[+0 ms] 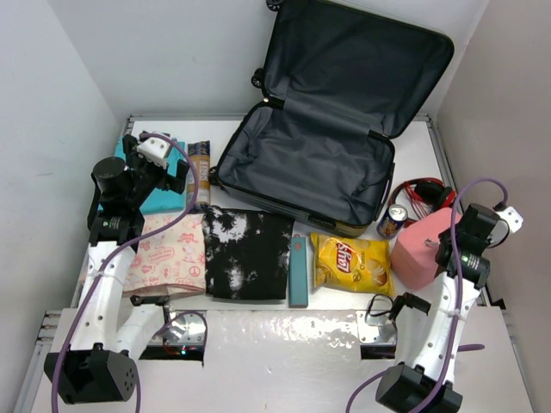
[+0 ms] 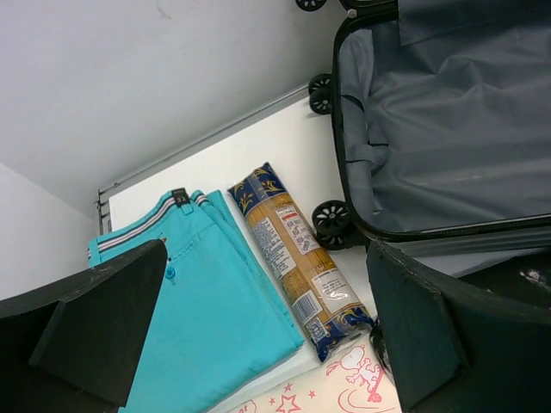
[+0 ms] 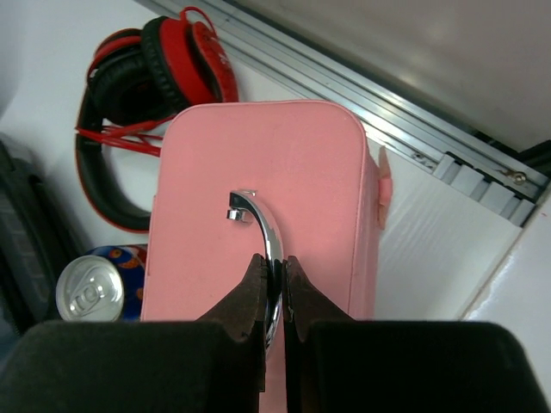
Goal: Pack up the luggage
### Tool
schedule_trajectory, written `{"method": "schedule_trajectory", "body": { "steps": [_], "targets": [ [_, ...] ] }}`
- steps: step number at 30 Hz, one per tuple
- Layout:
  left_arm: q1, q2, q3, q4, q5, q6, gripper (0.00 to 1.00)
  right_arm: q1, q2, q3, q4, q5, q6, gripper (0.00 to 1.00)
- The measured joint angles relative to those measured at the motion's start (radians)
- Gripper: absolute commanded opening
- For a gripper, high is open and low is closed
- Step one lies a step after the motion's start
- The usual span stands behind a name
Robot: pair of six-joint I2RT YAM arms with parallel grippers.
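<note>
**While the luggage lies empty, our packing has hardly begun**

As far as we can see, nothing has gone into the luggage (image 1: 318,159) yet: both halves show only rumpled dark grey lining. It lies wide open at the far side of the table (image 1: 284,335). Its base shell is flat, its lid is tipped back against the rear wall, and its black wheels (image 2: 331,219) are at its left end.

Everything we have to pack sits outside it. Just in front of the luggage lie a black-and-white tie-dye garment (image 1: 245,252), a slim teal case (image 1: 298,271), a yellow Lay's crisp bag (image 1: 351,264) and a drink can (image 1: 393,221). To the left of the luggage a pasta packet (image 2: 297,258) lies just beside the wheels. Folded turquoise trousers (image 2: 215,318) lie to its left, and a pink printed cloth (image 1: 168,254) lies nearer to us. To the right of the luggage are red-and-black headphones (image 3: 146,103) and a pink case (image 3: 267,163).

Our right gripper (image 3: 274,262) is pinched tight on the chrome handle (image 3: 258,219) on top of that pink case, so we judge this to be the first item to go in. Our left gripper (image 2: 267,327) hovers over the pasta and trousers to the left of the luggage. Its fingers are spread wide and it holds nothing.
</note>
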Motion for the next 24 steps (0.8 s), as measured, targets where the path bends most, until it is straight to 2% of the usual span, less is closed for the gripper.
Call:
{"method": "schedule_trajectory", "body": {
  "steps": [12, 18, 24],
  "targets": [
    [0.0, 0.0, 0.003, 0.0, 0.006, 0.001, 0.99, 0.0, 0.026, 0.019, -0.006, -0.044, 0.003, 0.01],
    [0.0, 0.0, 0.003, 0.0, 0.003, 0.005, 1.0, 0.0, 0.032, 0.019, 0.016, -0.116, 0.001, 0.14],
    [0.0, -0.003, 0.003, 0.0, 0.003, 0.005, 1.0, 0.0, 0.02, 0.02, 0.025, -0.167, -0.002, 0.17]
  ]
}}
